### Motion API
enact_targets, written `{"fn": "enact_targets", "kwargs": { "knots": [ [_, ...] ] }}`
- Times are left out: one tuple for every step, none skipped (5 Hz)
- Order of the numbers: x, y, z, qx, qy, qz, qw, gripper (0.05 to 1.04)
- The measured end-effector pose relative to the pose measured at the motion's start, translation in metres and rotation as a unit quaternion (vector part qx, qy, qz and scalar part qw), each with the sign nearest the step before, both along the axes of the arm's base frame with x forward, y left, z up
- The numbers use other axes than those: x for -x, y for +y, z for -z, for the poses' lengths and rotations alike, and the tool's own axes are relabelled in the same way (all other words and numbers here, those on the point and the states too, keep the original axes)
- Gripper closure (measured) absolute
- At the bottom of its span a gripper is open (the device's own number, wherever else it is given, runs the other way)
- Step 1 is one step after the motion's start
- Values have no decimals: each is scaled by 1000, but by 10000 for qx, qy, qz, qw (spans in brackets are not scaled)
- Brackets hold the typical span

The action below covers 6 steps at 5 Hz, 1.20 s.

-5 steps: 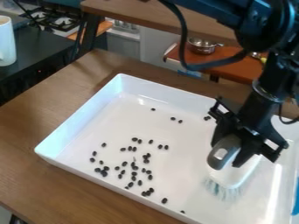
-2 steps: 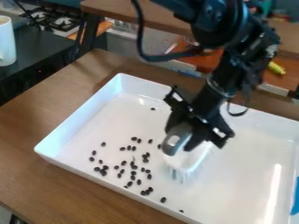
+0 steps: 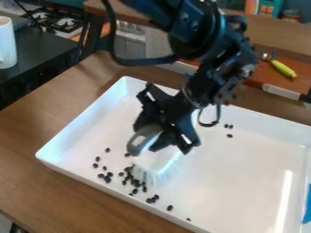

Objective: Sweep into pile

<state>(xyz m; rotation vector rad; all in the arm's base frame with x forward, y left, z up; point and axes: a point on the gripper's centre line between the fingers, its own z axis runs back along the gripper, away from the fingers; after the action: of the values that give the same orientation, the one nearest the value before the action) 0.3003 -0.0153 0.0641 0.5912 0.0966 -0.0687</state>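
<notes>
The black gripper [image 3: 152,144] hangs over the left-centre of the white tray [image 3: 243,177], shut on the grey handle of a white brush [image 3: 157,160]. The brush's pale bristles [image 3: 148,175] are down at the tray floor, right against a cluster of dark beans [image 3: 137,184]. Several more beans [image 3: 107,179] lie scattered to the left of the brush, with a few [image 3: 170,208] toward the tray's front edge. Behind and to the right of the gripper are a few beans [image 3: 229,135] near the back wall. Part of the tray behind the brush and gripper is hidden.
Raised walls surround the tray on a brown wooden table [image 3: 36,132]. A blue object [image 3: 307,209] shows at the tray's right side. At the far left a white mug [image 3: 7,43] stands on a dark surface. A yellow-green object [image 3: 283,69] lies on the shelf behind.
The gripper has moved left across the tray with the brush. Beans that were spread out left of centre are now bunched beside the bristles. Beans near the back right have come into view.
</notes>
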Motion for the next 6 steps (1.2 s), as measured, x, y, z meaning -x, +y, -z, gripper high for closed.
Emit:
{"fn": "enact_targets", "kwargs": {
  "knots": [
    [2, 14, 0, -396, -61, 23, 9992, 575],
    [1, 31, -1, -723, -156, -125, 9972, 575],
    [3, 43, -1, -1018, -273, -178, 9943, 575],
    [8, 47, -1, -1141, -327, -204, 9927, 577],
    [15, 43, -5, -1030, -326, -287, 9937, 577],
    [20, 23, -20, -797, -440, -182, 9957, 585]
  ]
}}
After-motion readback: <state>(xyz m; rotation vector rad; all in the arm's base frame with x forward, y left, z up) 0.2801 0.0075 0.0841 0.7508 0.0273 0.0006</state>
